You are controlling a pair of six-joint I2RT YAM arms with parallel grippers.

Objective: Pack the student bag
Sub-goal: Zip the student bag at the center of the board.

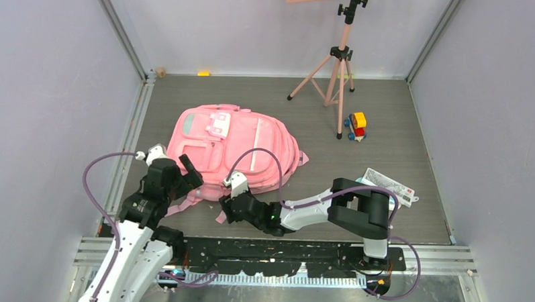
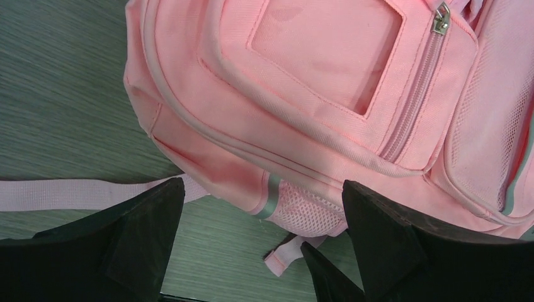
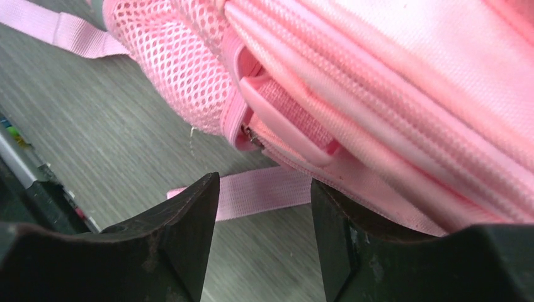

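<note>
The student bag [image 1: 235, 146] is a large pink backpack lying flat on the grey table, front pockets up. My left gripper [image 1: 191, 175] sits at its near left corner. In the left wrist view it stands open [image 2: 262, 185] just short of the bag's [image 2: 327, 56] mesh side pocket, gripping nothing. My right gripper [image 1: 226, 209] is at the bag's near edge. In the right wrist view it is open [image 3: 264, 180], and a loose pink strap [image 3: 271, 189] lies on the table just beyond its tips. The bag's [image 3: 409, 75] zipped seam and carry loop [image 3: 283, 132] are right above.
A pink tripod [image 1: 336, 66] stands at the back right, with a small colourful toy car [image 1: 355, 125] by its foot. A white printed packet [image 1: 389, 185] lies behind the right arm's elbow. Another pink strap [image 2: 63, 194] trails left of the bag. Walls enclose the table.
</note>
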